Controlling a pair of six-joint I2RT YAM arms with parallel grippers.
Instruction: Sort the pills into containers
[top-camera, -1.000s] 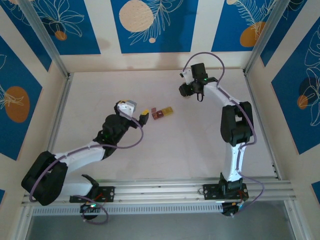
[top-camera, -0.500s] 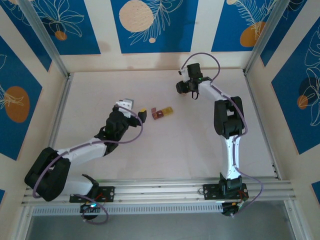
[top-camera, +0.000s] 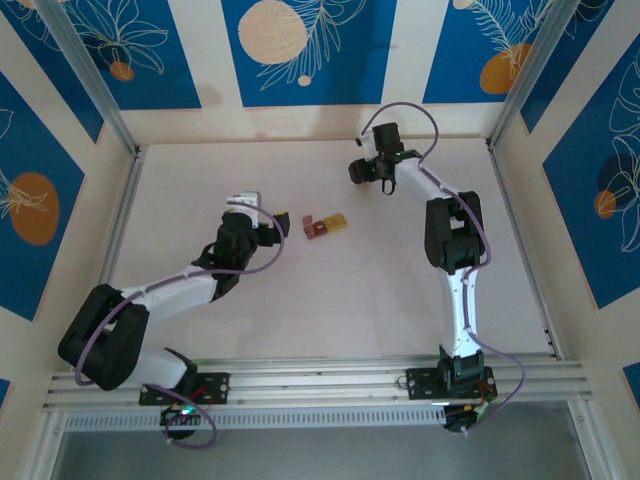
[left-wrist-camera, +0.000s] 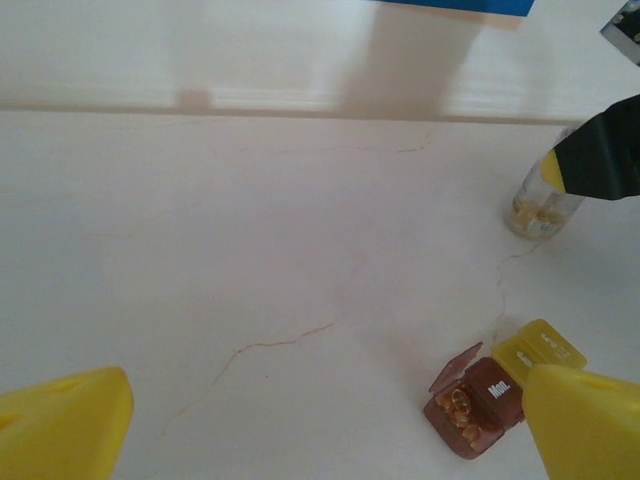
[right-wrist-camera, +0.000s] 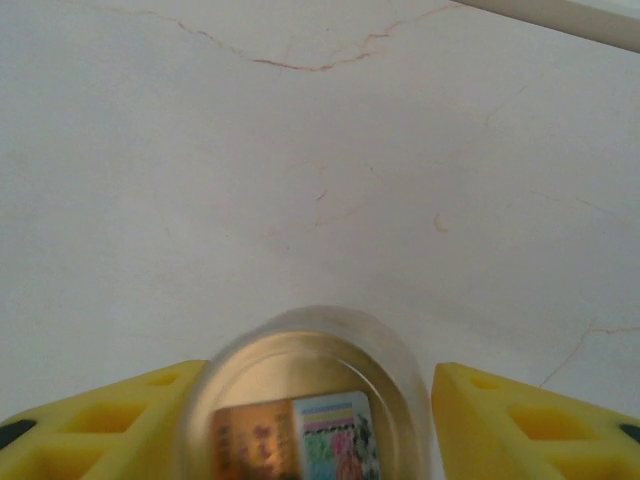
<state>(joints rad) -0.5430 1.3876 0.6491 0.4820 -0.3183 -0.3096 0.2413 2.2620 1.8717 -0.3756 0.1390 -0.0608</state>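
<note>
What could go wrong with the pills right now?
1. The left gripper is open, with its fingers short of the pill box. Its dark red cell lies open with pills inside, so a nudge might scatter them.
2. The right gripper is opening around the pill vial, which looks uncapped; tipping it could spill its load.

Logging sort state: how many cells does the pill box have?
2. The dark red cell, lid up, holds amber pills; the yellow cell adjoins it, lid down, partly hidden.
</note>
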